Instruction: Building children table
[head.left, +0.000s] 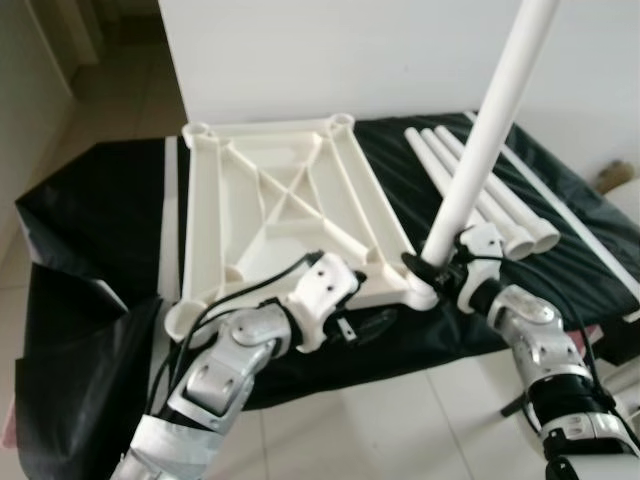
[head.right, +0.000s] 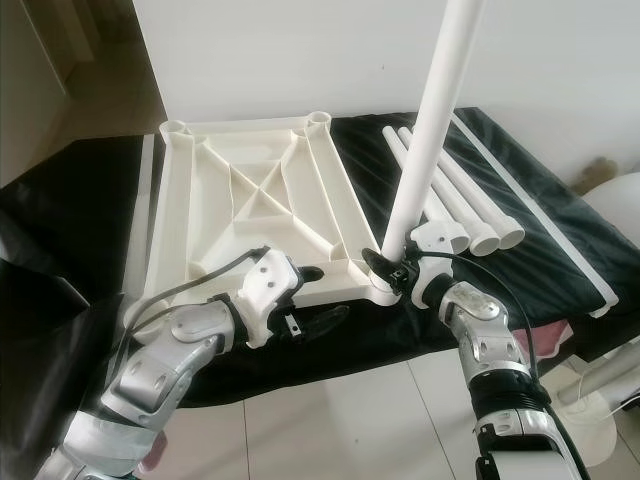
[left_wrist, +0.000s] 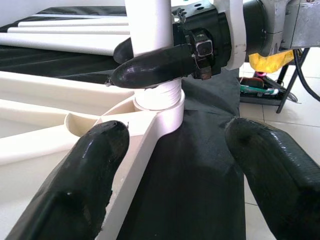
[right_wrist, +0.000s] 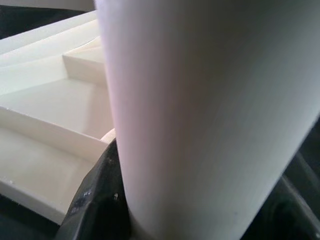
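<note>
The white plastic table top (head.left: 192, 220) lies upside down on a black cloth, ribs facing up. One white table leg (head.left: 490, 120) stands upright, tilted slightly, with its foot in the near right corner socket (left_wrist: 157, 107). My right gripper (head.left: 435, 268) is shut on that leg just above the socket; its black finger (left_wrist: 150, 70) wraps the tube. My left gripper (head.right: 322, 320) hovers open at the table top's front edge, pointing at the socket, with nothing between its fingers. Three spare legs (head.right: 455, 185) lie side by side on the cloth to the right.
The black cloth (head.left: 100, 230) covers a low surface and hangs over its front edge onto pale floor tiles (head.left: 400, 420). A long white strip (head.left: 570, 215) lies on the cloth's right side. A white panel (head.left: 330, 50) stands behind. A metal stand (head.right: 600, 390) is on the floor, right.
</note>
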